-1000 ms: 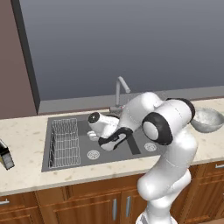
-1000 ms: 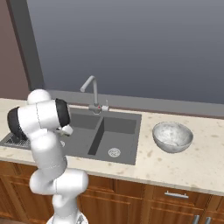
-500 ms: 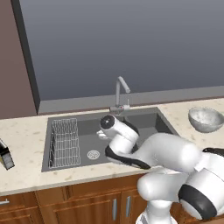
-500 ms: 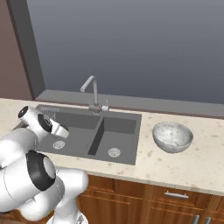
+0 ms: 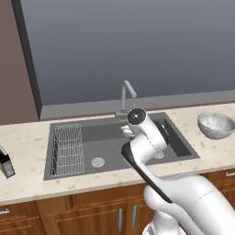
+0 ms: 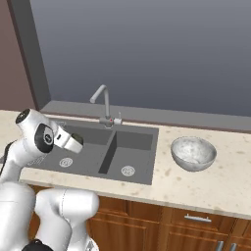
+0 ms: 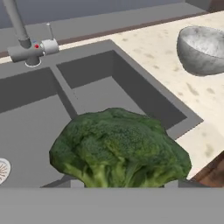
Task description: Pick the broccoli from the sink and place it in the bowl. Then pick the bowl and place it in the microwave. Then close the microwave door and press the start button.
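The broccoli (image 7: 118, 148) hangs close before the hand camera, above the dark grey sink (image 7: 39, 113), and hides both finger tips. In the right base view my gripper (image 6: 72, 142) is over the left basin of the sink (image 6: 139, 142), shut on the dark green broccoli (image 6: 77, 143). The speckled grey-white bowl (image 7: 202, 50) stands on the counter to the right of the sink, also seen as the bowl (image 5: 215, 125) and the bowl (image 6: 193, 153). The microwave is out of view.
A chrome faucet (image 5: 125, 94) rises behind the sink (image 5: 110, 147), and a wire rack (image 5: 68, 149) lies in its left basin. A small dark object (image 5: 4, 161) stands on the counter at far left. The beige counter (image 6: 211, 184) runs to the right.
The arm has folded and swung up out of the left basin. My hand now sits higher over the sink with the broccoli in it.
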